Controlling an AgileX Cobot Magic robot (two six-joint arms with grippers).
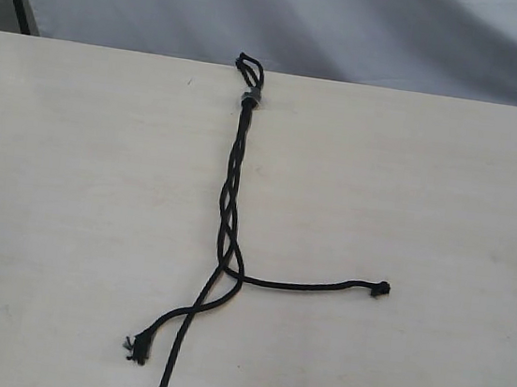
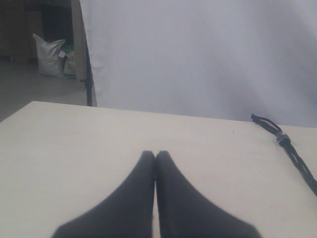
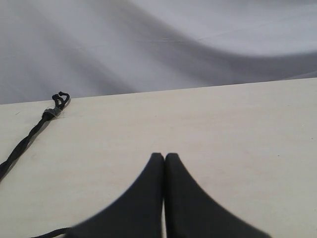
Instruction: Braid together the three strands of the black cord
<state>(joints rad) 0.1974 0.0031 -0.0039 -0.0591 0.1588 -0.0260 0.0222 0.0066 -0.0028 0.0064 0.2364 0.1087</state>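
Exterior view: you are looking at the black cord [image 1: 233, 181] lying flat on the table [image 1: 428, 195]; neither arm is showing here.
Cord axis: its long axis is running almost straight from the grey band [image 1: 249, 97] toward the table's near side. The small loop [image 1: 250, 65] is pointing the other way from the band, reaching the far edge.
Woven stretch: from the band to the split, the cord is looking loosely interlaced, so I am judging the braid as partly made.
Three strands [image 1: 230, 270]: they are parting at the end of the woven stretch far from the band.
Right-side strand: it is lying out toward the right arm's side of the band, ending in a knot [image 1: 380, 289].
Left-side strand: it is curling toward the left arm's side, ending in a frayed tip [image 1: 139, 347].
Third strand [image 1: 162, 385]: it is heading straight away from the band and leaving the picture.
Why spread: the strands are probably being kept apart so you can pick each one singly; whether the band end is fastened, I cannot tell.
Left gripper [image 2: 155, 154]: its jaws are pressing together on nothing, over bare table well apart from the band.
Right gripper [image 3: 164, 156]: it is likewise closed and empty, well to the other side of the band.
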